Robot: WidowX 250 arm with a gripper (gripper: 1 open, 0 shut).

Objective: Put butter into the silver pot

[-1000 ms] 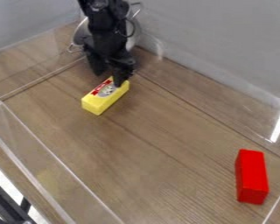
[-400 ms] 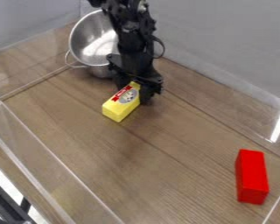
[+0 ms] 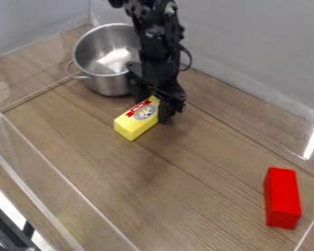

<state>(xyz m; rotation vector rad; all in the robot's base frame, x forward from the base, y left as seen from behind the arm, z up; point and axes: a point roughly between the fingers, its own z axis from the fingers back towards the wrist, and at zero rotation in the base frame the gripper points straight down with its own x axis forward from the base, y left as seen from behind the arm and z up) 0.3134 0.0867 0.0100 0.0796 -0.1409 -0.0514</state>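
Observation:
The butter [image 3: 138, 120], a small yellow block with a white and red label on top, lies low over the wooden table near its middle. My gripper [image 3: 160, 105] comes down from the black arm above and its fingers are closed around the block's far right end. The silver pot [image 3: 105, 76], round and shiny, stands just behind and to the left of the butter, a short gap away. The arm hides part of the pot's right rim.
A plain red block [image 3: 282, 196] lies at the front right of the table. Low clear walls [image 3: 28, 98] run along the table's left and back sides.
The gripper and the butter have shifted right and slightly toward the front together, uncovering the pot that the arm hid a second ago. The red block has stayed put.

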